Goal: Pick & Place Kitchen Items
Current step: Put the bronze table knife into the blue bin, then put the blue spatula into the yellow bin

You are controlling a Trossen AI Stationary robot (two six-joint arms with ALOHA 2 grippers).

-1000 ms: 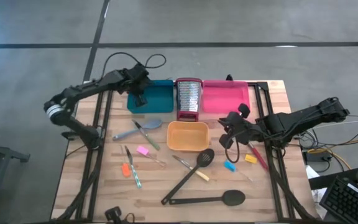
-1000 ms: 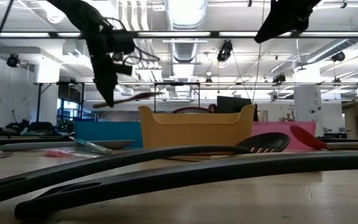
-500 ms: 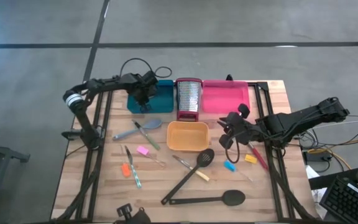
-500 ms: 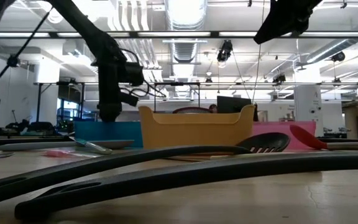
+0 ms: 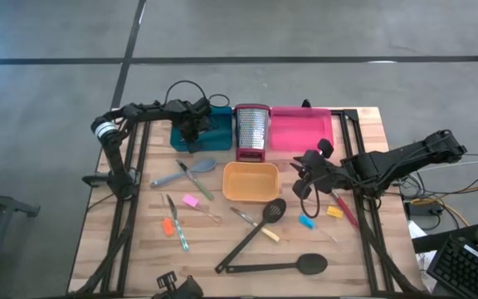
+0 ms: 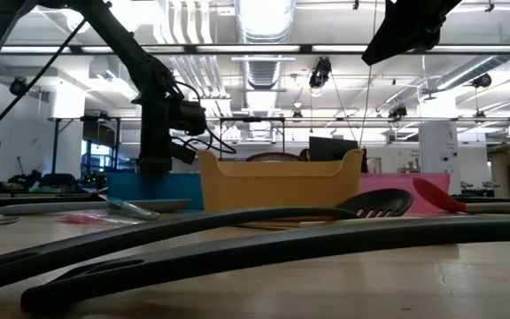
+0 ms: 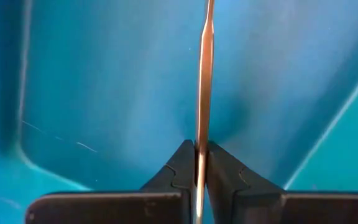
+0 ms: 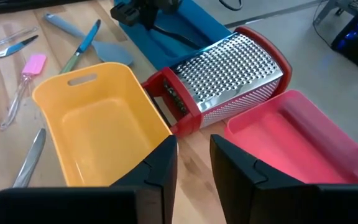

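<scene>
A thin metal utensil [image 7: 203, 93] is clamped edge-on in the left end effector [image 7: 202, 163], down inside the teal tray [image 5: 214, 126] near the worktop's far edge. The right end effector [image 8: 193, 163], fingers parted and empty, hovers beside the orange tray [image 5: 250, 181].
</scene>
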